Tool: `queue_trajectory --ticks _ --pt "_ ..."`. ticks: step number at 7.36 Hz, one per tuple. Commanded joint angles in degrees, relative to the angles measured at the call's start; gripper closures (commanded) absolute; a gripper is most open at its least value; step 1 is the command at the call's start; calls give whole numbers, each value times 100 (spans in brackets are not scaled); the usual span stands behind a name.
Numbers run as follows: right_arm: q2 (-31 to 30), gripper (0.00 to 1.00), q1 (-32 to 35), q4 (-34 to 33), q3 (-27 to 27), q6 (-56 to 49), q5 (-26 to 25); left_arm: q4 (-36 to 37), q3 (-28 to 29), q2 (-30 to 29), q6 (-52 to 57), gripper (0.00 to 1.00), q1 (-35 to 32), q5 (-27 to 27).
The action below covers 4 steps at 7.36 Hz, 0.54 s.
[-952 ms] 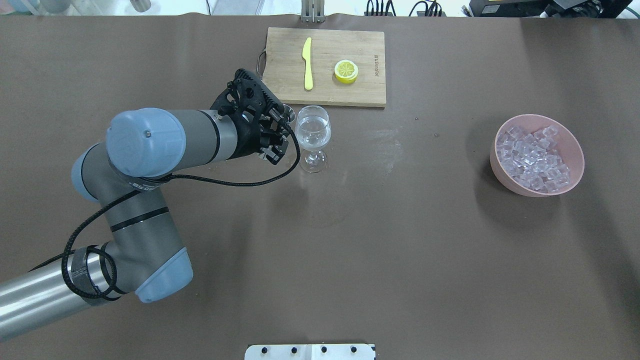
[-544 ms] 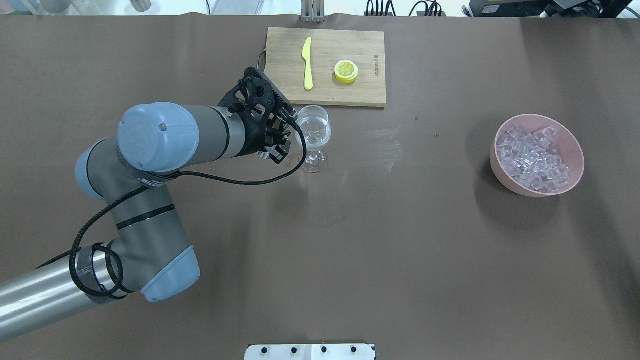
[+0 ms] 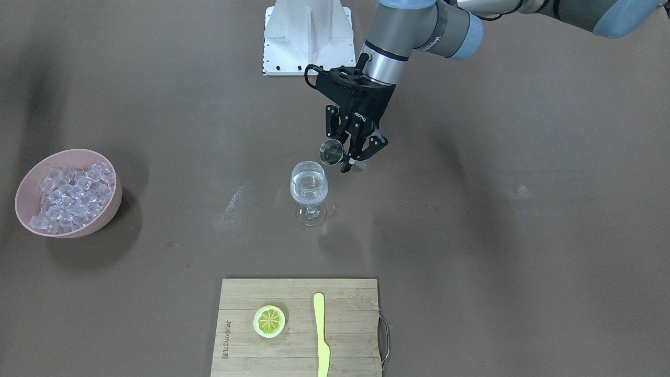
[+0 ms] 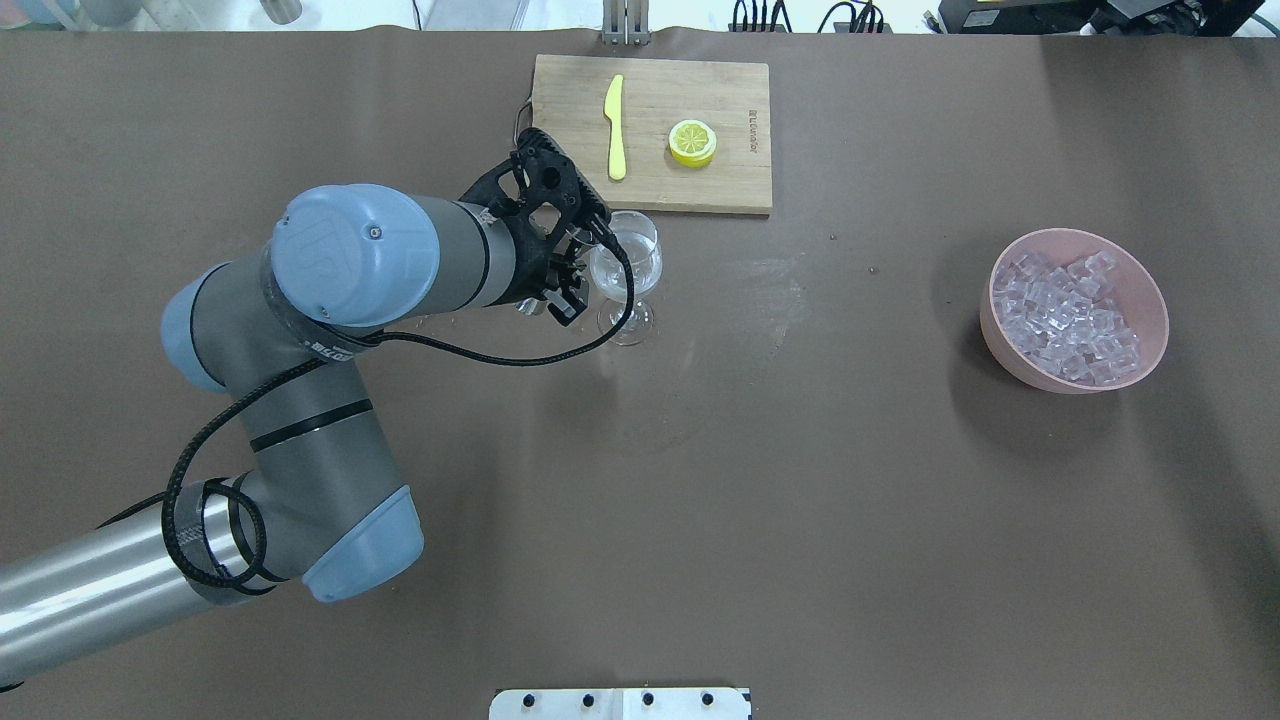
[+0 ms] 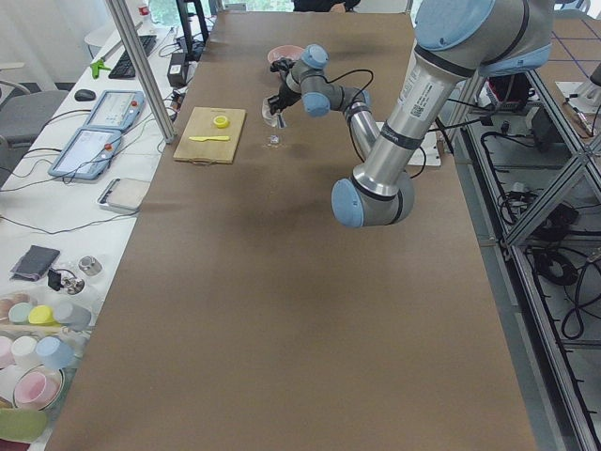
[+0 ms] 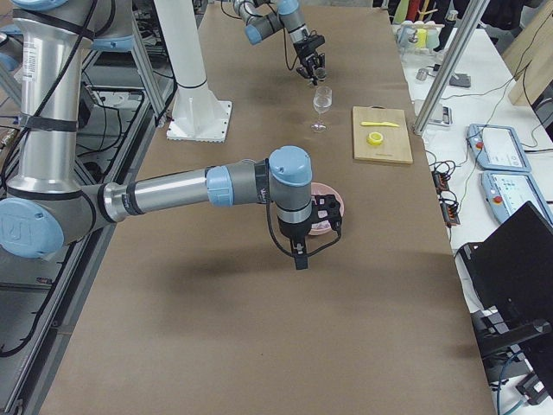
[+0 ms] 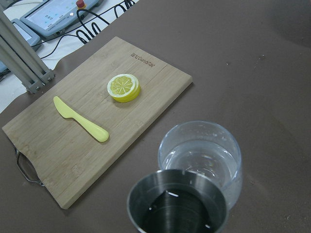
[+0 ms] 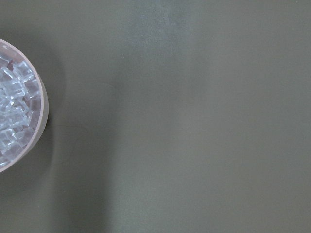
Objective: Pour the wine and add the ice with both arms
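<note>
- Front-facing: the left gripper [image 3: 350, 157] is clamped on a small steel cup [image 3: 331, 152], tipped just above the wine glass [image 3: 309, 191]. Clear, water-like wine [image 3: 309, 195] partly fills the glass's bowl.
- Overhead: frosty ice [image 4: 1068, 315] cubes heap in the pink bowl [image 4: 1003, 345], well apart from the glass.
- Exterior right: the right gripper [image 6: 302, 251] hangs near that bowl; I cannot tell its state.

I see the wine [image 7: 200, 162], clear and shallow, in the upright glass [image 3: 309, 189]. The ice [image 4: 1070, 312] is heaped in the pink bowl [image 4: 1152, 300]. My left arm [image 4: 400, 262] holds a tilted steel cup [image 3: 331, 153] just beside the glass rim. My right arm [image 6: 173, 192] hangs near the bowl.
</note>
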Motion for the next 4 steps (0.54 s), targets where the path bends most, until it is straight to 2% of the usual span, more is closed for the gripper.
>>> queue_trajectory --ticks 1,3,4 --pt "0 0 0 0 -4 0 9 411 -10 -154 201 100 0 3" --pt "0 0 0 0 -21 0 9 1130 -1 -548 201 100 0 12" --pt "0 0 0 0 -21 0 9 1247 8 -602 254 100 0 38"
